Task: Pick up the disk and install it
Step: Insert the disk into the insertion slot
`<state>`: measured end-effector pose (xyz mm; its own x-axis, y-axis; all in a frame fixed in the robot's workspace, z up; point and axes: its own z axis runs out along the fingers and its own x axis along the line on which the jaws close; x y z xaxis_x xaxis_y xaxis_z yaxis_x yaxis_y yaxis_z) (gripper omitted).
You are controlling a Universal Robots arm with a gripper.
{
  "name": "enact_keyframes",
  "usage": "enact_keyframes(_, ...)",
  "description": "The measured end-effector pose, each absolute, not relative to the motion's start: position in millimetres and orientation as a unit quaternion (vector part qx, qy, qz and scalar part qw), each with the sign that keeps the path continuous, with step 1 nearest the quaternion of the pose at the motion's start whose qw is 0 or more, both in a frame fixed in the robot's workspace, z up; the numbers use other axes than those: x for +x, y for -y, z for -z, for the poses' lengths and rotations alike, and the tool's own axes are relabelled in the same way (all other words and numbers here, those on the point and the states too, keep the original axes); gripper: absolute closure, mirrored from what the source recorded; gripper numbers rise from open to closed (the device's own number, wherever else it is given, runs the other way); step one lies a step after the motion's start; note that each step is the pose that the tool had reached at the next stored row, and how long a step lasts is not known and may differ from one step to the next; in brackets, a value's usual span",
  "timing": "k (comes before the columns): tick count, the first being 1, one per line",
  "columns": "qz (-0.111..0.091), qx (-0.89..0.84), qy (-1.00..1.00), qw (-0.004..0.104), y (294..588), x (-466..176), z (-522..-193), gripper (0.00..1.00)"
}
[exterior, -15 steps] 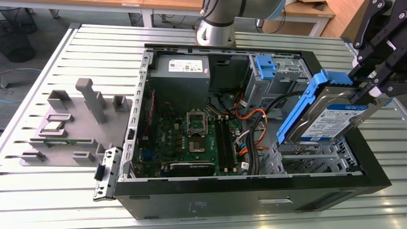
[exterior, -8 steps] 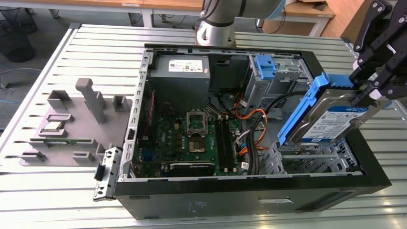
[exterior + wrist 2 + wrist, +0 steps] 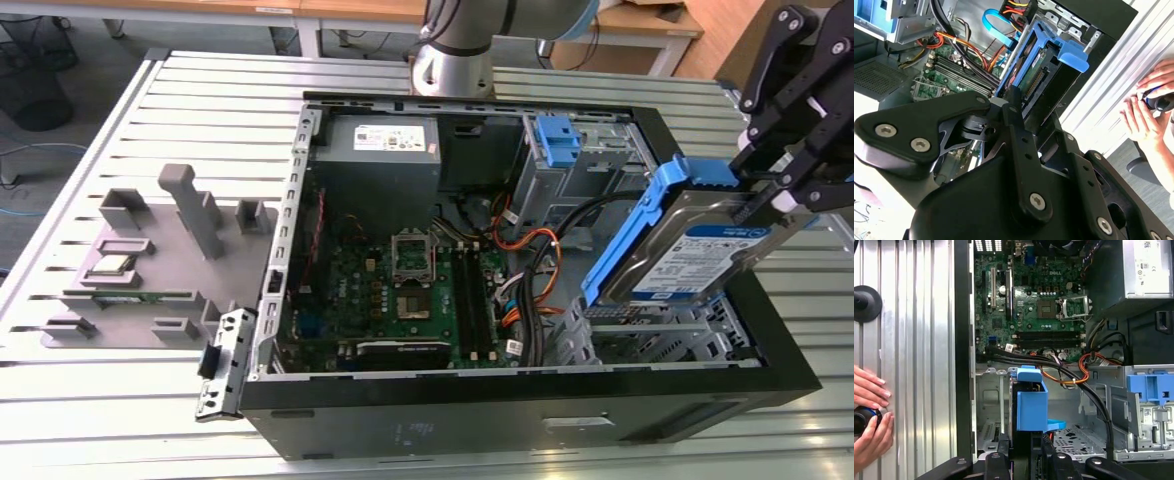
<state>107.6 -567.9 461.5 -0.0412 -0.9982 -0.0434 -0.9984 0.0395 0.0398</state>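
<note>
Nearest in the exterior view: the black PC case (image 3: 534, 395), side panel off, lying on the slatted metal table (image 3: 134, 420). At its near corner, on the exterior view's right, is the bare metal drive cage (image 3: 667, 335). The disk (image 3: 681, 250) hangs just over it, tilted, label facing out, w/ the blue bracket round its edges. Can't tell if its low corner touches the cage. The hand (image 3: 771, 200) is clenched on the disk's upper end, grasping it. In the first wrist view the disk (image 3: 1031, 405) is edge-on over the open bay, w/ the hand (image 3: 1024, 460) pinching it from both sides. Mid-case: green mobo (image 3: 414, 280), orange + black cables (image 3: 527, 245) beside it. Far end: grey PSU (image 3: 380, 150) and a bare blue bracket (image 3: 554, 140). On the exterior view's left a grey parts fixture (image 3: 147, 260) sits on the table. A person's hands (image 3: 869, 390) hold smth dark over the table.
</note>
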Motion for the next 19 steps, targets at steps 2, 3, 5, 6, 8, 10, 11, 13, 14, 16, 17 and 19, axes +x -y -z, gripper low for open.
enact_keyframes(2,-0.029,-0.692,-0.721,0.002,567.8,107.7,-460.1,0.65)
enact_keyframes(3,-0.029,-0.692,-0.721,0.002,567.9,107.7,-459.4,0.65)
enact_keyframes(5,-0.029,-0.692,-0.721,0.002,567.9,107.7,-458.1,0.65)
enact_keyframes(6,-0.029,-0.692,-0.721,0.002,567.9,107.6,-457.9,0.65)
enact_keyframes(8,-0.029,-0.692,-0.721,0.001,567.9,108.2,-457.6,0.65)
enact_keyframes(10,-0.029,-0.692,-0.721,0.001,567.9,108.9,-457.2,0.65)
enact_keyframes(11,-0.028,-0.692,-0.721,0.001,567.9,108.9,-456.8,0.65)
enact_keyframes(13,-0.028,-0.692,-0.721,0.001,567.9,109.2,-455.3,0.65)
enact_keyframes(14,-0.028,-0.692,-0.721,0.001,567.9,109.4,-454.7,0.65)
enact_keyframes(16,-0.028,-0.692,-0.721,0.001,567.9,109.9,-454.4,0.65)
enact_keyframes(17,-0.028,-0.692,-0.721,0.001,567.9,110.2,-454.3,0.65)
enact_keyframes(19,-0.028,-0.692,-0.721,0.001,567.9,110.7,-454.0,0.65)
